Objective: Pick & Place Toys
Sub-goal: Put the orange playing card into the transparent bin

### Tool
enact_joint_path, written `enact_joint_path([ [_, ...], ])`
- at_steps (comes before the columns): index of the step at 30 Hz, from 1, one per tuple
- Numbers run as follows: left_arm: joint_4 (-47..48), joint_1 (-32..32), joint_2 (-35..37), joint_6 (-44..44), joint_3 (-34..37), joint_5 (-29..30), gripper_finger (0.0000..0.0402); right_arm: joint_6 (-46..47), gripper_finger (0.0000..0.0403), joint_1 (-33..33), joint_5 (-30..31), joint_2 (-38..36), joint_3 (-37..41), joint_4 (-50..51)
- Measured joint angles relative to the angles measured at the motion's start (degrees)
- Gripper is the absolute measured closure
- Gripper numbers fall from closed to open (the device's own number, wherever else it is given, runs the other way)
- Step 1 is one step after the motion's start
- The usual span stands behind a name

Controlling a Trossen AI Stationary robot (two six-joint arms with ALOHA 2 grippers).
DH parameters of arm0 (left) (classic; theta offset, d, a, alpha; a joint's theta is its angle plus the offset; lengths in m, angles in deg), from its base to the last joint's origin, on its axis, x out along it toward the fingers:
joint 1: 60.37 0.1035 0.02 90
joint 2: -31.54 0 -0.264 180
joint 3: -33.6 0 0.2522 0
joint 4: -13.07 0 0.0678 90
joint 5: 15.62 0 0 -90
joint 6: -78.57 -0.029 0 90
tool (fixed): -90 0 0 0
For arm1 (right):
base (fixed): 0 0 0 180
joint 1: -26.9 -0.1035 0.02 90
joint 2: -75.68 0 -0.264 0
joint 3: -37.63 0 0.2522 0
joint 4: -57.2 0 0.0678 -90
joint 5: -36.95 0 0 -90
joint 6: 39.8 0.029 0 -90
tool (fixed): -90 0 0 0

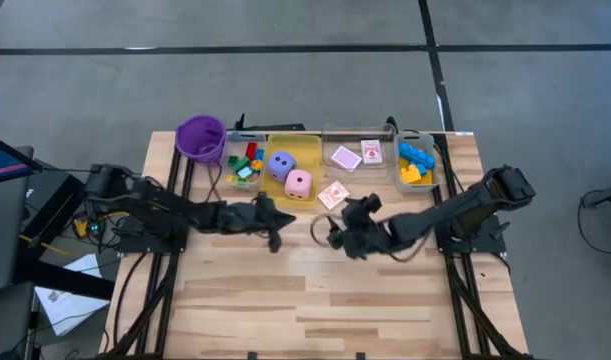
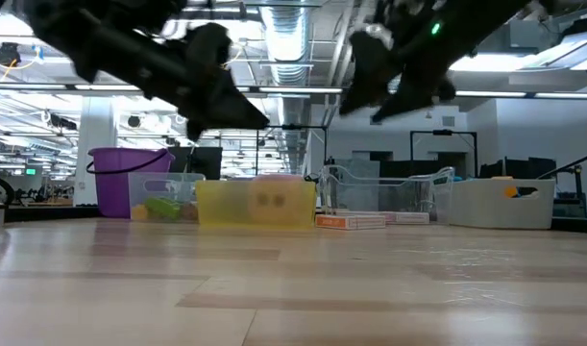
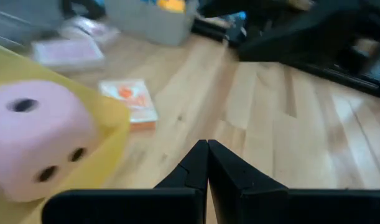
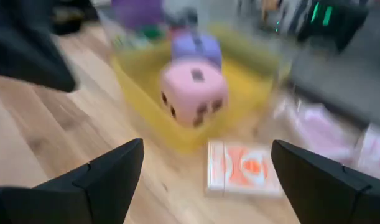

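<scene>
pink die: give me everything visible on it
The pink die is a soft-looking, foam-like cube with rounded corners and dark round pips; one pip shows on its top face in the right wrist view. It sits inside the yellow bin, at the end nearer the arms, beside the purple die, which lies farther back. Whether the two touch cannot be told. Nothing grips it: the right gripper hangs open short of the bin, over the table.

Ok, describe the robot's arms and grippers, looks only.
Both arms are dark, jointed and slim. The left gripper has two black wedge-shaped fingers; the right gripper has two black tapering fingers. A dark cable loops beside the right arm's wrist, and a green light glows on that arm.
</scene>
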Motion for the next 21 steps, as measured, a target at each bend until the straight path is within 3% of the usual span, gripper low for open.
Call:
enact_joint_path([
  [5, 1.36, 2.25, -3.27, 0.52, -4.22, -6.67, 0.0402, 3.95, 0.0086, 6.61, -13.09, 0.03, 0.0, 4.76],
  [9, 3.09, 2.66, -2.44, 0.3, -4.36, -7.09, 0.0402, 4.0, 0.0133, 10.0, -15.52, 0.06, 0.0, 5.21],
  [15, 13.02, 2.48, 1.3, 0.26, -4.34, -7.4, 0.0402, 3.7, 0.0235, 16.74, -24.3, 0.06, 0.0, 7.23],
  [21, 18.49, 2.48, 4.92, 0.31, -4.34, -7.4, 0.0401, -0.32, 0.036, 20.37, -25.09, 0.06, 0.0, 6.59],
])
